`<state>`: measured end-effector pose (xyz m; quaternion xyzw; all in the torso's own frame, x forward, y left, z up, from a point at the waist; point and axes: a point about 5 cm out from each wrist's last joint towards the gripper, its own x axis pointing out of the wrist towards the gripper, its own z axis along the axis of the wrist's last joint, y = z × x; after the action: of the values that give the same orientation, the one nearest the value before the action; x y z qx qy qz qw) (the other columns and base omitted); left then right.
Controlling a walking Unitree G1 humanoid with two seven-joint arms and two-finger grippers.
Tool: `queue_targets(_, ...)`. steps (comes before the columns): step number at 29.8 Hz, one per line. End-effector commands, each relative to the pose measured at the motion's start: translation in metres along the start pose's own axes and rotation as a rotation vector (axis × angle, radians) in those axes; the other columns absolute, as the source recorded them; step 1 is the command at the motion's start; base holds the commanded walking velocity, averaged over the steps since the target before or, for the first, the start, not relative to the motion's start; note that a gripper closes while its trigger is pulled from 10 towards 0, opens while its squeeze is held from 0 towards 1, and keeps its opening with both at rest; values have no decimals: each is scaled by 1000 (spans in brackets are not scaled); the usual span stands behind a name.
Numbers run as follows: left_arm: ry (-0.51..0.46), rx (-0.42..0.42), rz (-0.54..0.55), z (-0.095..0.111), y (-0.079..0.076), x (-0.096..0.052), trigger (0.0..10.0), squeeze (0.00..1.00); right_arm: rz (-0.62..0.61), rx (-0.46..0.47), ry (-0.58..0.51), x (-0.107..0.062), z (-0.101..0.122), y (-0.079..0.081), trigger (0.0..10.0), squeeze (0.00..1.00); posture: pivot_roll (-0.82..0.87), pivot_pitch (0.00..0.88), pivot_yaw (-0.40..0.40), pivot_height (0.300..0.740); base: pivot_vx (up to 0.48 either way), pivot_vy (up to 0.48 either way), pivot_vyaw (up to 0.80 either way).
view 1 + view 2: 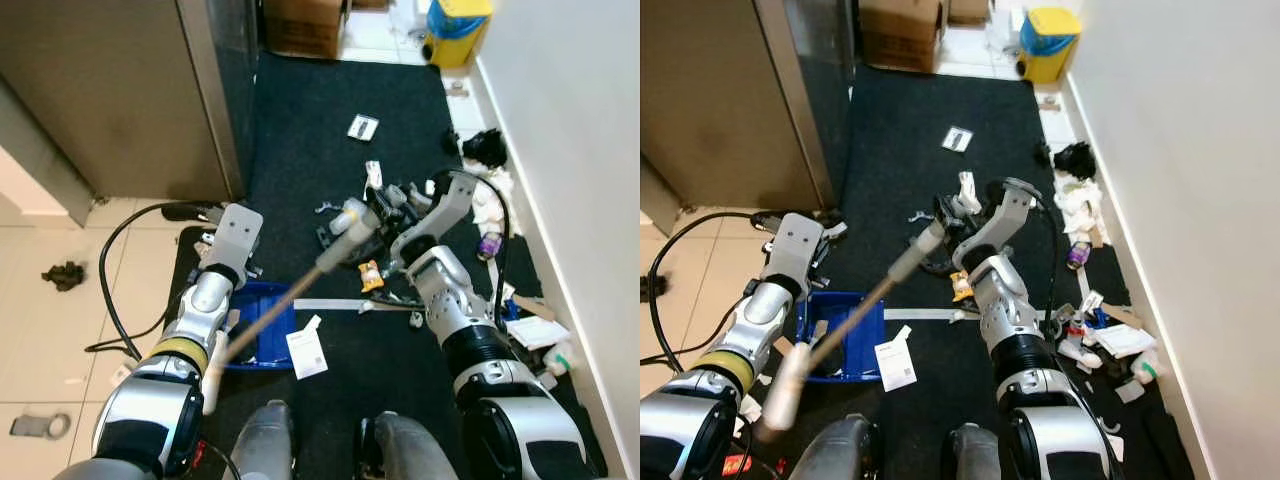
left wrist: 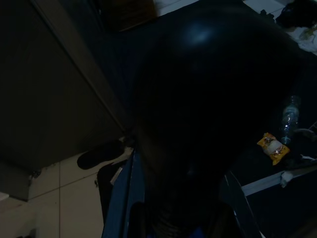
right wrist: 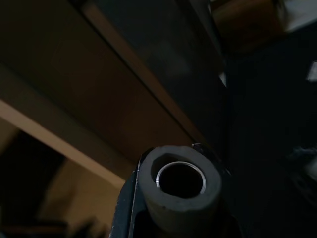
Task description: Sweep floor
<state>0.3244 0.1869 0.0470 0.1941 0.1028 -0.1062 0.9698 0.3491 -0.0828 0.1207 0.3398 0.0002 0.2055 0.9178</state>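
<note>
Long wooden broom handle with grey foam grip [image 1: 290,296] slanting across the dark mat [image 1: 300,110], long axis from 7 toward 1 o'clock, clamped near its upper end by the right claw [image 1: 375,218]. Blue plastic dustpan [image 1: 262,330] at 9 o'clock beneath the left claw [image 1: 222,262], its grip impossible to tell. Sweeping judged barely begun: orange snack wrapper [image 1: 370,275], white paper card [image 1: 362,127] and more scraps scattered at 12 to 3 o'clock.

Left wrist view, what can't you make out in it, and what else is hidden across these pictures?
- Left wrist view: a dark rounded shape blocks the left claw's fingers.
- Broom head: none to be seen; the broom handle shows.
- Blue dustpan: partly covered by the left arm.
- Paper slip: print too small.
</note>
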Motion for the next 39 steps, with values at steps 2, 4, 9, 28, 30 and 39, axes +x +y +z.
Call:
queue_targets(2,111,-8,-78,-24,-20,-9,0,0,159,266,0,19,-31,74,10000,0,-7,146,-121,740,0,0,0)
queue_targets(4,113,-7,-77,-25,-19,-10,0,0,228,284,-40,22,-15,85,10000,0,-1,143,-122,740,0,0,0)
queue_targets(9,117,2,-82,-27,-19,-11,0,0,267,130,-49,22,13,63,10000,0,1,139,-118,740,0,0,0)
queue_targets(28,106,88,-172,-31,-24,-16,0,0,45,-327,-7,10,72,-21,10000,0,29,125,-120,740,0,0,0)
queue_targets(30,108,87,-172,-31,-24,-16,0,0,50,-341,16,10,69,-22,10000,0,29,125,-120,740,0,0,0)
queue_targets(39,128,90,-168,-38,-22,-21,0,0,54,-469,130,3,50,-30,10000,0,31,119,-123,740,0,0,0)
